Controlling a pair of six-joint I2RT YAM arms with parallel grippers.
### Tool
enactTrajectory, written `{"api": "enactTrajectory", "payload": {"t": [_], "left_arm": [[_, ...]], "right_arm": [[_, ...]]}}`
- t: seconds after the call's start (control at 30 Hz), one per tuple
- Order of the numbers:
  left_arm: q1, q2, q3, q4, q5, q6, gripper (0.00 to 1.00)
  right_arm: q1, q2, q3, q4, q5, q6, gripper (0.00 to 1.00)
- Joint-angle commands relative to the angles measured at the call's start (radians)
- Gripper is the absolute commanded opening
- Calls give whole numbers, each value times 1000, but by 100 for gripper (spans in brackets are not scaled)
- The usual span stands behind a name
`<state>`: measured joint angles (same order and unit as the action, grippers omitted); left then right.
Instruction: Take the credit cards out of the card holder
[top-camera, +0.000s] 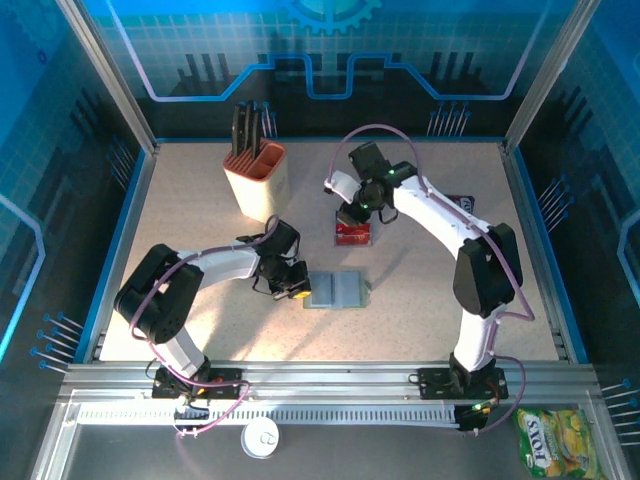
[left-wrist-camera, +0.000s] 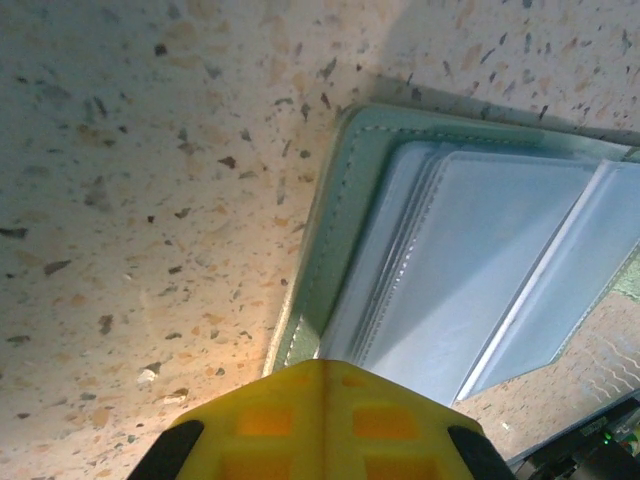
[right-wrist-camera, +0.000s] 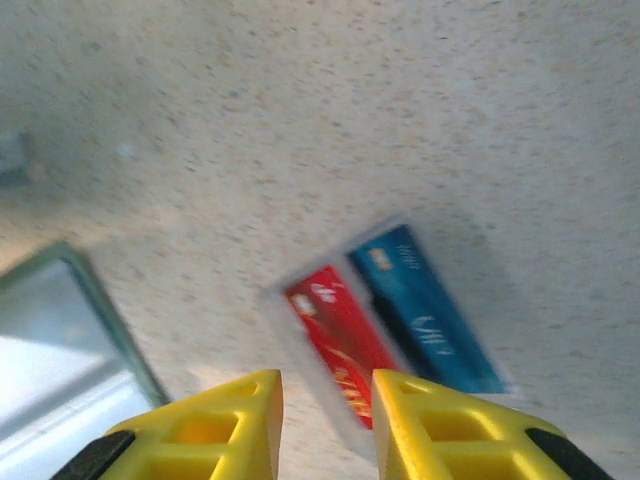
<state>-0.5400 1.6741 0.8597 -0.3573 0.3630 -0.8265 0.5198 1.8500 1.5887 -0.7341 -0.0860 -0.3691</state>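
1. Left gripper (top-camera: 293, 285) from above: low on the table (top-camera: 200, 220), tip touching the left edge of the card holder (top-camera: 338, 290), holder open and flat just to its right. Right gripper (top-camera: 356, 213) farther back, well apart from the holder, directly over the credit cards (top-camera: 353, 235) (red showing below the tips, other colours not told from up here). Knife block (top-camera: 257, 178) well off to that tool's left.
2. Left gripper (left-wrist-camera: 322, 400) through its wrist camera: yellow fingers (left-wrist-camera: 265, 425) pressed together, a seam and no gap; cannot tell whether anything pinched. Tip over the near corner of the card holder (left-wrist-camera: 345, 220), against its grey-green stitched border. Clear sleeves (left-wrist-camera: 500, 250) fanned out ahead and right of the tip; bare speckled table (left-wrist-camera: 150, 150) ahead and left.
3. Right gripper (right-wrist-camera: 327, 420) through its wrist camera: parted narrowly, nothing held between the fingers. Red card (right-wrist-camera: 340, 345) and blue card (right-wrist-camera: 425, 310) in a clear stand on the table, side by side just ahead of the tips; red one's near end in line with the gap, blue one to its right. Corner of the card holder (right-wrist-camera: 60, 340) off to the left of the fingers, apart from both cards. View somewhat blurred.
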Motion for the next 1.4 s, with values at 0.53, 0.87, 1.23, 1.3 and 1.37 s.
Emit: {"api": "enactTrajectory", "payload": {"t": [0.53, 0.87, 1.23, 1.3, 1.37], "left_arm": [[25, -28, 15, -54, -21, 49, 0], [26, 12, 9, -40, 10, 53, 0], [27, 15, -27, -31, 20, 45, 0], [26, 15, -32, -27, 22, 44, 0], [26, 16, -35, -26, 24, 42, 0]], "right_arm": [[168, -199, -538, 538, -223, 961, 18], [178, -181, -617, 550, -280, 1155, 14], [180, -144, -654, 531, -340, 1214, 28], [181, -127, -646, 524, -353, 1212, 29], [181, -117, -637, 514, -361, 1204, 30]]}}
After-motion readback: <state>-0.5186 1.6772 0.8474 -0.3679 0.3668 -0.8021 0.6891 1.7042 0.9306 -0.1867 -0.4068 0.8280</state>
